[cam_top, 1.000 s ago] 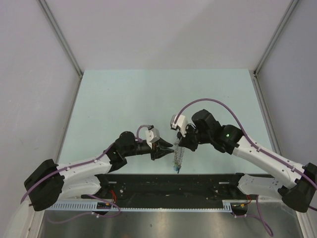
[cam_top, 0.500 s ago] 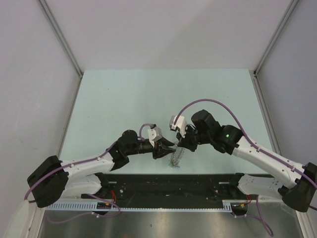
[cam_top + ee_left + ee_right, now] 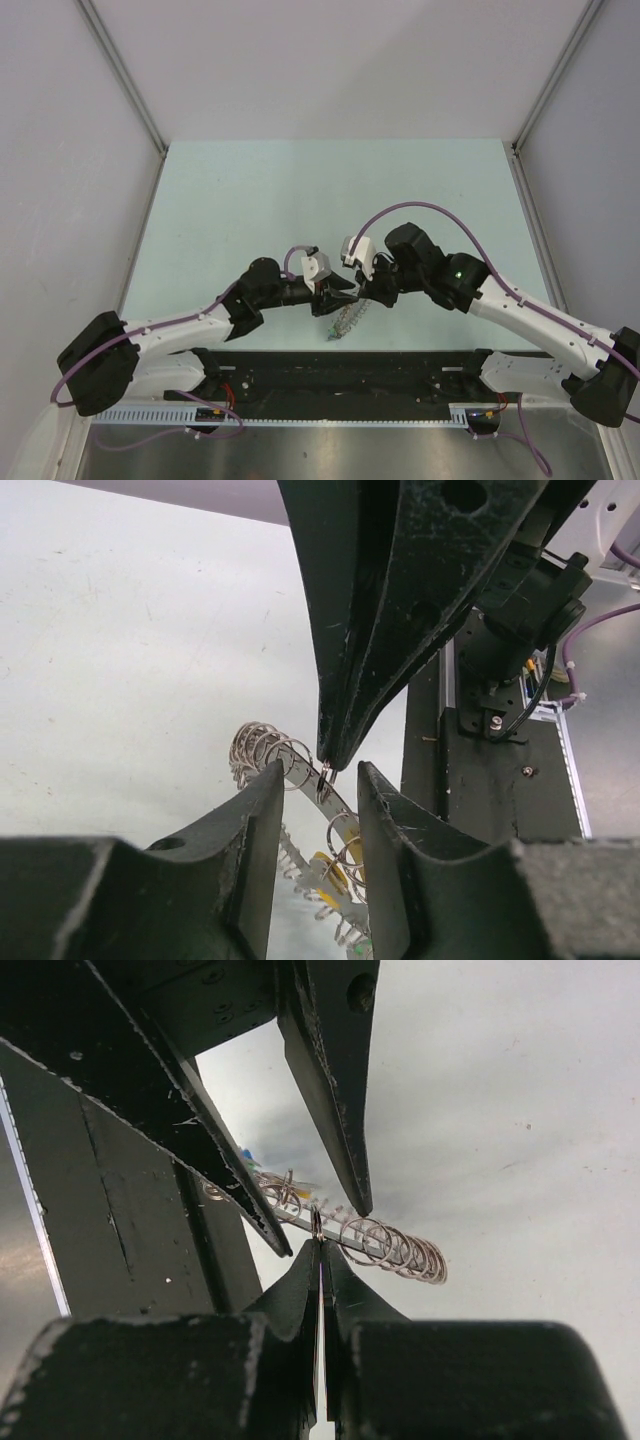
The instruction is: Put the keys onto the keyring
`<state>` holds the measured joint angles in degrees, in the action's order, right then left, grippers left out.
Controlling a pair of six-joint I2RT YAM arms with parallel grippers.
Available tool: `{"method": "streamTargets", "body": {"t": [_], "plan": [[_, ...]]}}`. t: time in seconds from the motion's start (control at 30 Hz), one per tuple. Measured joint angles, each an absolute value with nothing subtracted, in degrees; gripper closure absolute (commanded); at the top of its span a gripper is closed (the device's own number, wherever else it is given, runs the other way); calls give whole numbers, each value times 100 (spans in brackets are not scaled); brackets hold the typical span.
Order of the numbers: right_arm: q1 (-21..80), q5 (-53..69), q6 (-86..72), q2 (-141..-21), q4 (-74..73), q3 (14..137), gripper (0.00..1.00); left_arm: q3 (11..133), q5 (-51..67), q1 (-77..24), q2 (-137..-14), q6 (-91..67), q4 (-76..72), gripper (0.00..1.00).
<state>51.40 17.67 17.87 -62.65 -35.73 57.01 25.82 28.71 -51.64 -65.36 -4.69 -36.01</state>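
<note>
Near the middle of the desk's (image 3: 300, 190) near edge, the left gripper (image 3: 341, 293) and right gripper (image 3: 361, 291) are met tip to tip above the surface. The right gripper's jaws are pressed together, and one small ring of the keyring (image 3: 392, 1245) is pinched at their tips. The left gripper's fingers (image 3: 262, 815) are spread on either side of that ring, with the right tips lowered into the gap. The keys (image 3: 331, 866) are hung below on the bunch, partly hidden by the left fingers. A black rail (image 3: 340, 365) is seen just in front, along the desk's near edge.
</note>
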Motion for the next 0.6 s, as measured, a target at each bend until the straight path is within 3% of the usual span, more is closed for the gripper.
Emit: {"method": "streamTargets", "body": {"t": [0.3,0.53,0.6], "plan": [[5155,1769,1811,-6265,-3577,5701,100,2766,3059,-5164,-6667,-336,-3321,75],[5164,1765,1837,-6265,-3632,5697,100,2923,3256,-5164,-6746,-193,-2947,100],[5166,1765,1876,-6265,-3638,5693,100,2956,3293,-5164,-6746,-189,-2873,99]]}}
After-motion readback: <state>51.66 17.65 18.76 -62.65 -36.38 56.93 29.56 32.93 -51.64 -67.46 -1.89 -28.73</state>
